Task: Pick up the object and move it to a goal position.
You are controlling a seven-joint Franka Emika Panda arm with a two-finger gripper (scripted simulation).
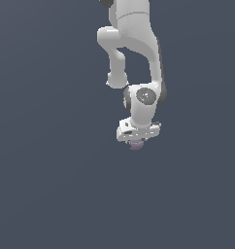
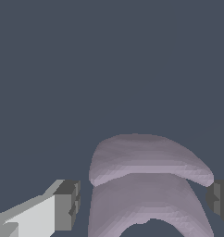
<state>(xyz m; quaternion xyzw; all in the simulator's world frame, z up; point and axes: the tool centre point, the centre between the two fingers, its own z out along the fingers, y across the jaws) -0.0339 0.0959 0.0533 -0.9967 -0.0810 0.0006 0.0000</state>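
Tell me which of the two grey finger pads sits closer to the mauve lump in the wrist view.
The pad at the frame edge sits closer to the lump, nearly meeting it; the other pad, on the white finger, stands slightly farther off. Neither touches.

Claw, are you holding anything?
Nothing yet: the white claw is open around the small mauve-grey lumpy piece, with a gap showing between it and the left dark fingertip.

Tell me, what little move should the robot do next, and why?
Probably close the white tool on the pale mauve-grey lumpy piece. In the wrist view the piece sits between the two dark grey fingertips, with a gap showing on the left side, so nothing grips it yet. The exterior view shows the tool right over the piece.
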